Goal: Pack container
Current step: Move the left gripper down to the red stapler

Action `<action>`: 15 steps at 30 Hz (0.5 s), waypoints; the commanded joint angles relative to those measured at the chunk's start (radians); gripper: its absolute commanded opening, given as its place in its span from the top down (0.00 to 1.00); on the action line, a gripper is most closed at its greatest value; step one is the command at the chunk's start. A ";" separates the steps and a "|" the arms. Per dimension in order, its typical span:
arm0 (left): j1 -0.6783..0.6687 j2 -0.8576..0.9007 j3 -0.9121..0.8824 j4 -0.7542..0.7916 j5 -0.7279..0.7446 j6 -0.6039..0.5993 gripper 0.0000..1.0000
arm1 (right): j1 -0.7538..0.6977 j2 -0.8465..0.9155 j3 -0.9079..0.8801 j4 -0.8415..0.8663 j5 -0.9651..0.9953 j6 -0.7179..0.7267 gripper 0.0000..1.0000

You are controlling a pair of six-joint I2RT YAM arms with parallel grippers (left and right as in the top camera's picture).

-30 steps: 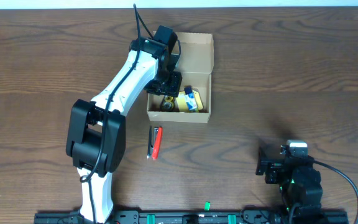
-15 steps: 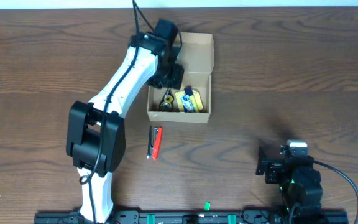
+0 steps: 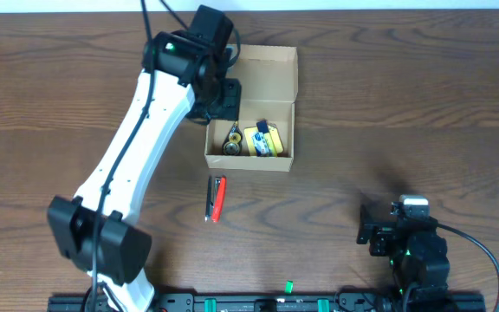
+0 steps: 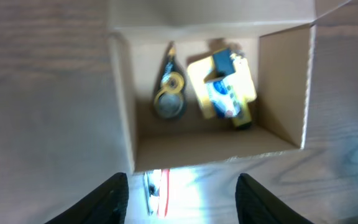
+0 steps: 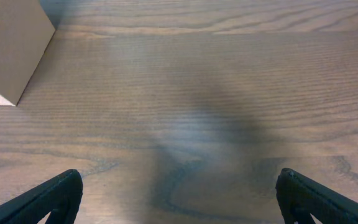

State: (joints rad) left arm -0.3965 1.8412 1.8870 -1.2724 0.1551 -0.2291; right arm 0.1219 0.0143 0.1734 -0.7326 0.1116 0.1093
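The container [image 3: 251, 159] is a tan cardboard box, its flap lid [image 3: 269, 73] folded back. Inside lie a teardrop-shaped tape roller [image 3: 232, 142] and a yellow pack with blue parts [image 3: 264, 141]. The left wrist view looks down into the container [image 4: 126, 130], with the roller [image 4: 169, 96] and the pack [image 4: 224, 92] blurred. My left gripper [image 3: 222, 95] hangs over the box's far left corner. In its own view the left gripper [image 4: 182, 202] is open and holds nothing. My right gripper [image 3: 376, 228] rests far off at the front right, and in its own view the right gripper [image 5: 180, 196] is wide open over bare wood.
A red and silver tool [image 3: 217, 198] lies on the table just in front of the box and shows between my left fingers [image 4: 156, 190]. A corner of the box [image 5: 11, 43] shows in the right wrist view. A small green bit [image 3: 289, 284] lies at the front edge.
My left gripper has pulled up and back out of the box toward its far left corner, uncovering the items inside. The right arm has not moved.
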 commanded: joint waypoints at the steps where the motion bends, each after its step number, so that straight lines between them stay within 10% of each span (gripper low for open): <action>1: 0.005 -0.068 -0.003 -0.018 -0.079 -0.071 0.43 | -0.009 -0.009 -0.011 -0.003 -0.001 -0.013 0.01; 15: 0.007 -0.631 -0.612 0.203 -0.043 -0.087 0.09 | -0.009 -0.009 -0.011 -0.003 -0.001 -0.013 0.01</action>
State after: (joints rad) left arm -0.3935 1.2808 1.3727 -1.0916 0.0750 -0.3042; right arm 0.1219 0.0124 0.1734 -0.7326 0.1108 0.1093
